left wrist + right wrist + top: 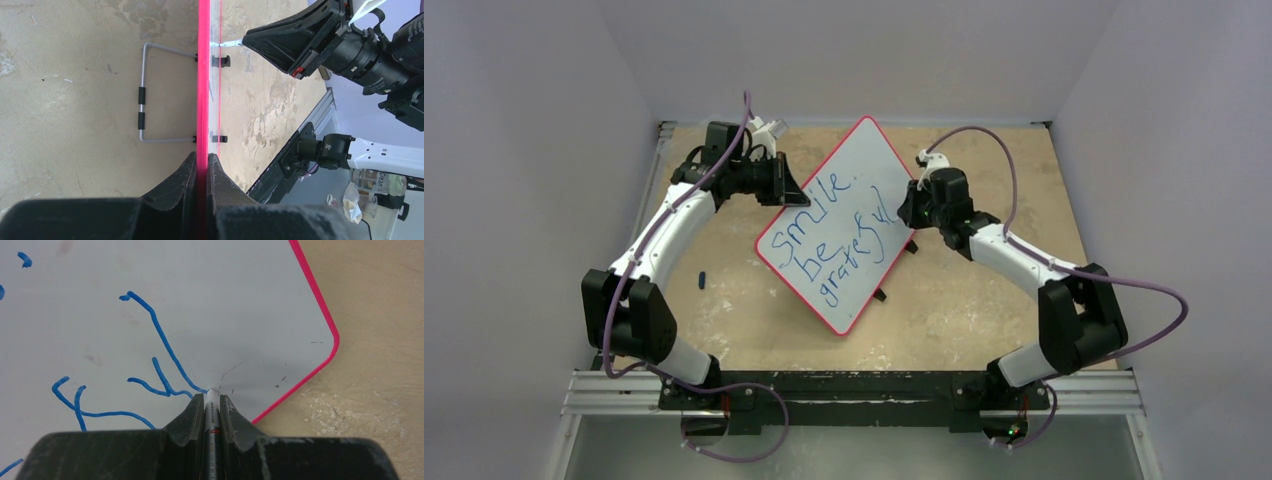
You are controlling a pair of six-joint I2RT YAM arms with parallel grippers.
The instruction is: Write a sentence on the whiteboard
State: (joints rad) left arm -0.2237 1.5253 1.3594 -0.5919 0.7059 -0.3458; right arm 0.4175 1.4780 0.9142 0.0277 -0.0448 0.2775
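top view / board: whiteboard (872,160) lies askew mid-table (984,300), red rim, black feet showing under its near-right edge
top view / text: sentence (832,235) reads "smile be grateful", three slanted blue lines; looks complete to me
top view / arms: my left pincer (786,190) at the board's left edge, my right pincer (910,210) at its right side by the last word
top view / extra: small dark object (701,279) on the table left of the board, maybe a cap, can't tell
left wrist / grip: left pincer (202,160) clamped on the red rim (203,75), board seen edge-on; wire stand (141,95) folded out behind
right wrist / grip: right pincer (212,399) closed on the marker (211,415), tip touching the board (240,300) at the end of the final stroke (160,335)
right wrist / place: tip near the rounded corner
risk: stray streak if I drag instead of lifting straight off
risk: thin rim could slip from my left jaws if I press down, so the board turns
risk: marker may slide up between the jaws under pressure
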